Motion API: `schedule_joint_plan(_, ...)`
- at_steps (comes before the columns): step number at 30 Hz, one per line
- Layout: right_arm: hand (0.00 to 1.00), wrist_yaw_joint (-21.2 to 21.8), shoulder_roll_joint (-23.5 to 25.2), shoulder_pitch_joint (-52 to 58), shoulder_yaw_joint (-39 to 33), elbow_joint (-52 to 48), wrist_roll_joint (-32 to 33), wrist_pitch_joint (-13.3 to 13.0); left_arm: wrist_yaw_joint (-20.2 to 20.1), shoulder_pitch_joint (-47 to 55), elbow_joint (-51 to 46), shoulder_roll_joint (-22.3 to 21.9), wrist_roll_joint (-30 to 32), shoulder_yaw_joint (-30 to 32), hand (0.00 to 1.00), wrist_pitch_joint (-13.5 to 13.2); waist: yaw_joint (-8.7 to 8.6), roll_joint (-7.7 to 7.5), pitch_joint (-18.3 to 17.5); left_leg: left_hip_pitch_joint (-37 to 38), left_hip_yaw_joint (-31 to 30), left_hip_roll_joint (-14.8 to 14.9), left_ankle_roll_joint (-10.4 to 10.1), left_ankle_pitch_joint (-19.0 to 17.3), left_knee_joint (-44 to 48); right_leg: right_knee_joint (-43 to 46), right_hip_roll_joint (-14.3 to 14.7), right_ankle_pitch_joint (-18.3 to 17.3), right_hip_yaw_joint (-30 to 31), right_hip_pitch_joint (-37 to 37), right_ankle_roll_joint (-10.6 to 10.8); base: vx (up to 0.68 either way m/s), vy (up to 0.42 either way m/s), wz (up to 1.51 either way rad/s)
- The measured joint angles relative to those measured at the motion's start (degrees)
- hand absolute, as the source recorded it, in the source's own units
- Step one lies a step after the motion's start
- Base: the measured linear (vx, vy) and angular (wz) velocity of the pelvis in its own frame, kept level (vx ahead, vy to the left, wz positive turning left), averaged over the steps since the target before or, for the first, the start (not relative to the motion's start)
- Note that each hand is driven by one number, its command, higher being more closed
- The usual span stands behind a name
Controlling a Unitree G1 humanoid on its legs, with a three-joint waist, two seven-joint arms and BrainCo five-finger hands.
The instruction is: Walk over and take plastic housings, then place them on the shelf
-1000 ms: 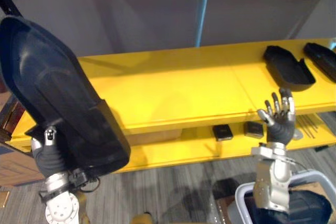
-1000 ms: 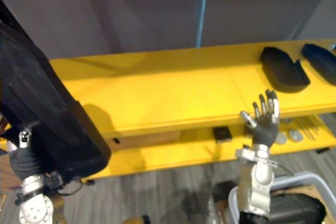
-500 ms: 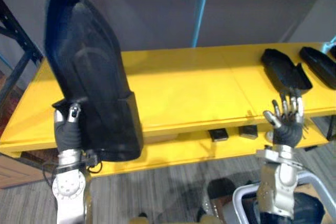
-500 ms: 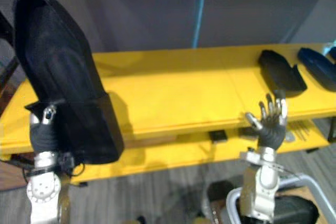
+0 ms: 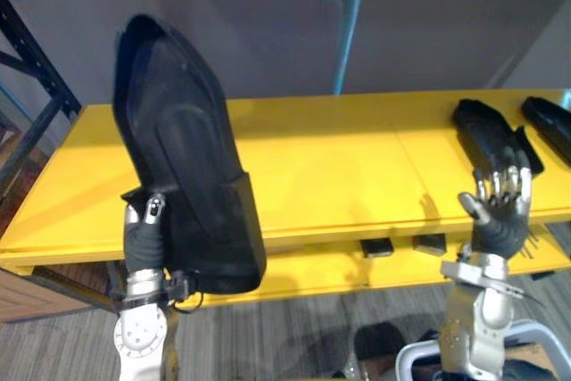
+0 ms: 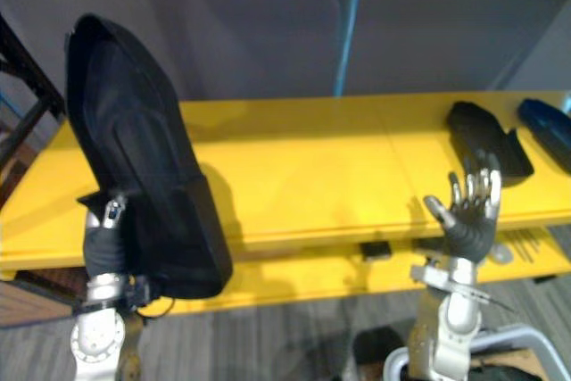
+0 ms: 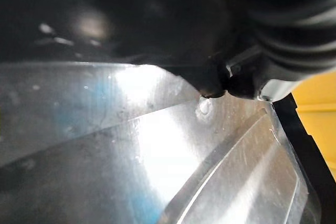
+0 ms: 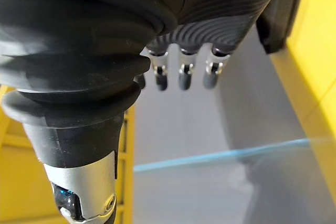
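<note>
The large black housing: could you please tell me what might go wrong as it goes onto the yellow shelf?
The large black housing stands tall above the left hand, which grips it only near its lower end, so it may tip or slip.
It hides part of the yellow shelf, so the set-down could be misjudged.
The open right hand is raised near the shelf's front edge and might bump it.

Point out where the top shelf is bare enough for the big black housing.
The top shelf is bare across its middle, from the large housing in the left hand to two housings lying at its right end. That end is crowded.
</note>
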Motion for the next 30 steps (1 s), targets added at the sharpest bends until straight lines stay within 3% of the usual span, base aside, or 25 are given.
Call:
schedule_joint_plan(12,0.0,-0.05,1.17,2.07,0.12,0.02,0.17,0.28,-0.33,-1.19,0.45,0.84,2.16,-0.64,1.0,-0.05,-0.69,1.74,-1.57,1.19,3.48,0.17,0.08,0.09,-0.77,-1.41,1.11,1.89,3.0,-0.23,-0.26,-0.04,-0.002,-0.14)
schedule_joint_plan(15,0.0,-0.08,1.14,2.05,0.11,0.02,0.19,0.38,-0.03,-3.84,0.56,2.52,2.32,-1.46,1.0,1.22,-0.85,1.9,-1.67,1.47,4.42,0.33,-0.03,0.16,-0.78,-2.21,1.43,2.64,4.15,-0.3,-0.33,-0.01,-0.01,-0.19)
schedule_joint_plan(20,0.0,-0.02,1.01,2.08,0.08,0.02,1.27,2.39,1.24,-11.02,5.86,5.73,4.01,-2.23,1.0,6.31,-2.15,2.21,-1.8,2.5,6.29,0.39,-0.07,0.18,-1.03,-2.21,1.67,2.93,5.84,-0.55,-0.25,0.0,0.006,-0.17)
schedule_joint_plan(25,0.0,1.44,0.39,2.95,0.18,0.01,2.01,4.43,6.04,-21.14,20.59,10.5,6.42,-2.26,1.0,14.82,-4.13,2.42,-1.73,3.17,8.45,0.28,-0.06,0.17,-1.09,-2.03,1.76,3.36,7.82,-1.27,-0.14,-0.02,0.012,-0.23)
schedule_joint_plan(30,0.0,5.63,-3.22,3.49,-0.02,0.01,2.46,7.72,10.39,-30.28,35.77,14.13,5.71,-1.61,1.0,21.0,-6.01,4.2,-0.29,3.75,12.79,0.05,-0.05,0.17,-1.18,-0.25,2.08,3.57,11.93,-4.15,0.01,-0.04,0.021,-0.37)
